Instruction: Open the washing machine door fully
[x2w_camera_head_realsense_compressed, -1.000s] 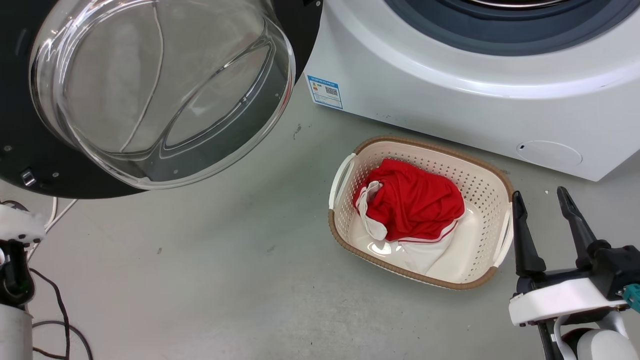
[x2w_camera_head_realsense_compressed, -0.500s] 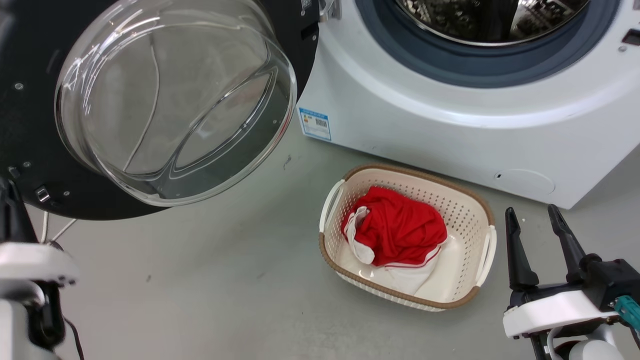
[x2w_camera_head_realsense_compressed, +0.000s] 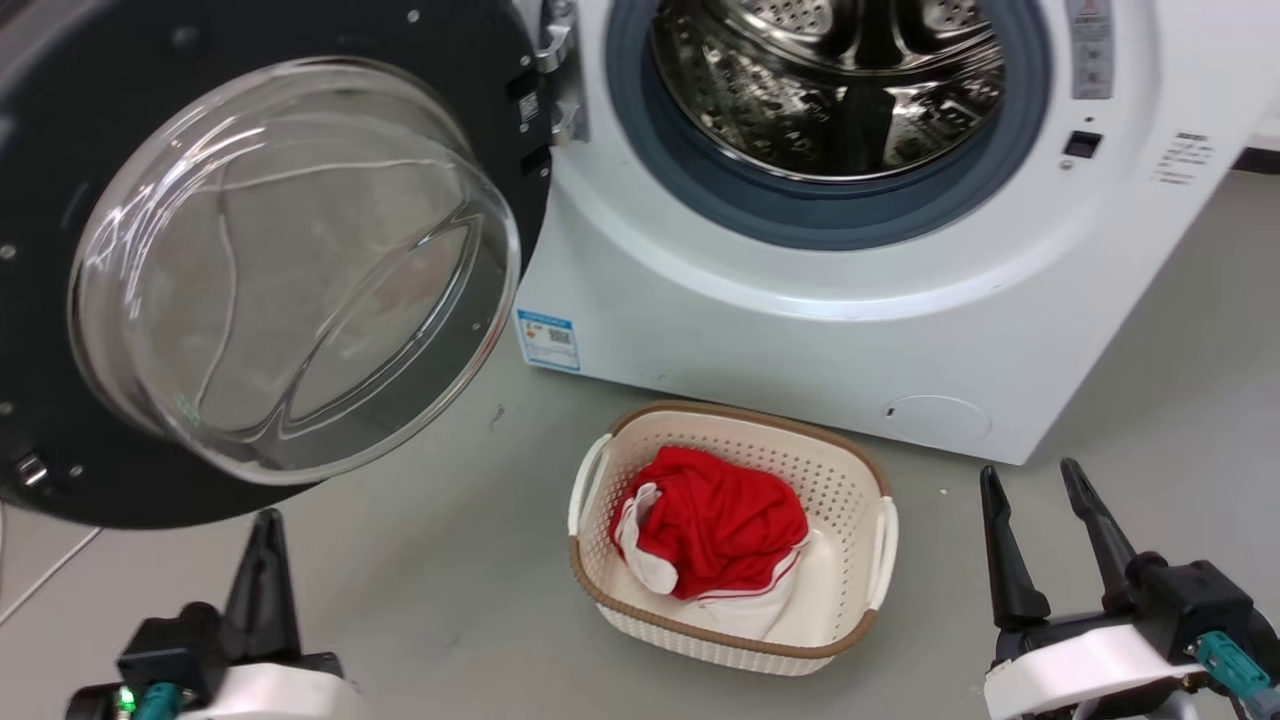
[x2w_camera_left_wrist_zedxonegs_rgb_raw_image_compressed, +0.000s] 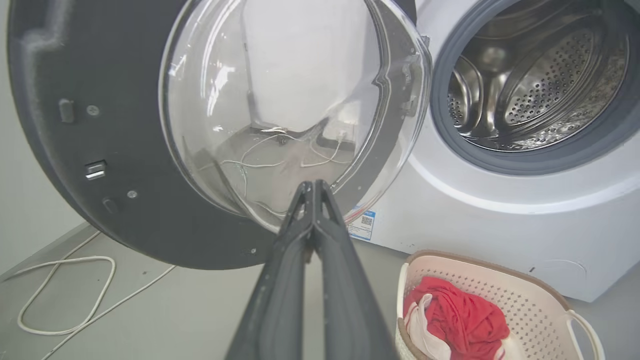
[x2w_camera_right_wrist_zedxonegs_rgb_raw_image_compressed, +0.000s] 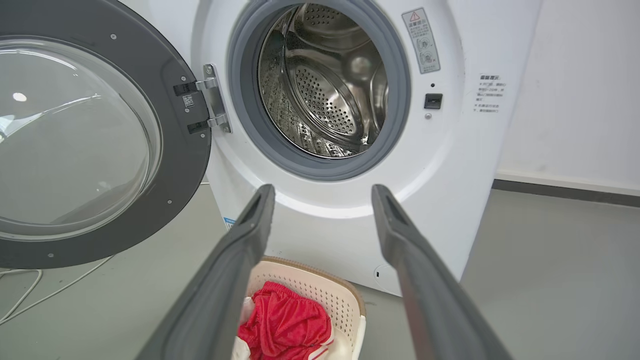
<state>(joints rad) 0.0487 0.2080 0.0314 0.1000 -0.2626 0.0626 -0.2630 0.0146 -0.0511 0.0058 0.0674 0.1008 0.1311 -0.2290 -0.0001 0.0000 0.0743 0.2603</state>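
Both low: left claw (x2w_camera_head_realsense_compressed: 265, 525) pinched, right claw (x2w_camera_head_realsense_compressed: 1030, 472) spread.

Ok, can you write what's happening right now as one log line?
washing machine door: wide open | left gripper: shut, empty | right gripper: open, empty | basket: red cloth inside

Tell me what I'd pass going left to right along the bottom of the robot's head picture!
First the left tool, shut → then the cream laundry basket with a red cloth inside → then the right tool, open.
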